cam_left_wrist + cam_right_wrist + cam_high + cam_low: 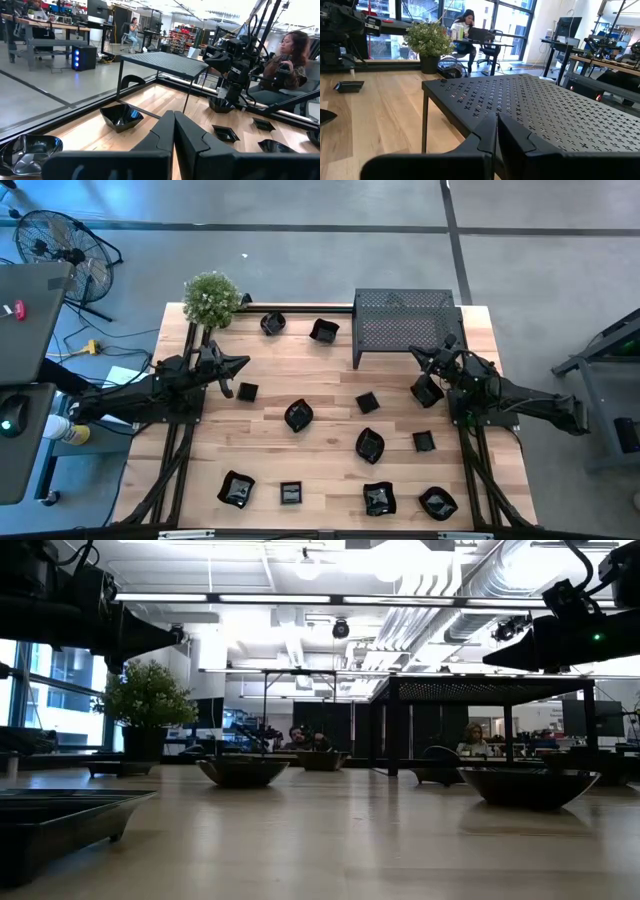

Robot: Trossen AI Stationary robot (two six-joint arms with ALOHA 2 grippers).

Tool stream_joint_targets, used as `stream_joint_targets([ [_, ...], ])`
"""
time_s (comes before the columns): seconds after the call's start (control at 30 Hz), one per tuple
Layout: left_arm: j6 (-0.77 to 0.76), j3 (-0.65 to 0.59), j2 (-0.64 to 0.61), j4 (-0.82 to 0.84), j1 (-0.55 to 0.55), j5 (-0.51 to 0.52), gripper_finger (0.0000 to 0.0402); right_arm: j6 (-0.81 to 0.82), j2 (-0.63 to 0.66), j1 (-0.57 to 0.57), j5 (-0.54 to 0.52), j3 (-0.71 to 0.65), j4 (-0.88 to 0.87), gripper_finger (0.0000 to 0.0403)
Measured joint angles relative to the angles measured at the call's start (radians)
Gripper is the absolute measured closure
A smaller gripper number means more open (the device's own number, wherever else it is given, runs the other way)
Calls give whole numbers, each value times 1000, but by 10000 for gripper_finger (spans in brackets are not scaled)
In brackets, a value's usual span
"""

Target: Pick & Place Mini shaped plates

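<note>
Tiny glossy black mini shaped plates (pixel 298 415) scattered over light wood tabletop (pixel 330 370). Left gripper (pixel 238 364) jaws clenched, empty, near plant. Right gripper (pixel 418 354) jaws clenched, empty, by black perforated metal stand (pixel 400 315).

glossy black mini shaped plates (pixel 298 415); black cross-perforated stand (pixel 404 320); green plant (pixel 211 298); pale wood table (pixel 330 450).

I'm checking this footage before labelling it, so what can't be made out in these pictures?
- High view: the right gripper covers part of a mini plate.
- High view: the table near edge is cut off by the frame.
- Low view: the stand hides whatever lies under its far side.
</note>
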State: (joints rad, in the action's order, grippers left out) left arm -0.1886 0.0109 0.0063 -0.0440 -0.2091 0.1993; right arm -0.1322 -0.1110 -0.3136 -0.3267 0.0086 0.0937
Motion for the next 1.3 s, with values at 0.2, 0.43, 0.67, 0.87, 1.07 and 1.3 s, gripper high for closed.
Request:
stream_joint_targets([
  [0.2,0,0,0,0,0,0,400,0,0,0,0,0,0,391],
  [0.43,0,23,0,-10,0,-11,400,0,0,0,0,0,0,391],
  [0.67,-3,55,0,-37,0,-40,400,0,0,0,0,0,0,391],
  [0.87,-123,56,0,-28,0,-51,400,-1,0,0,2,0,0,391],
  [1.07,-160,57,0,55,0,16,400,105,0,0,35,0,44,391],
  [1.3,-161,60,1,65,0,71,401,383,0,0,98,0,230,391],
])
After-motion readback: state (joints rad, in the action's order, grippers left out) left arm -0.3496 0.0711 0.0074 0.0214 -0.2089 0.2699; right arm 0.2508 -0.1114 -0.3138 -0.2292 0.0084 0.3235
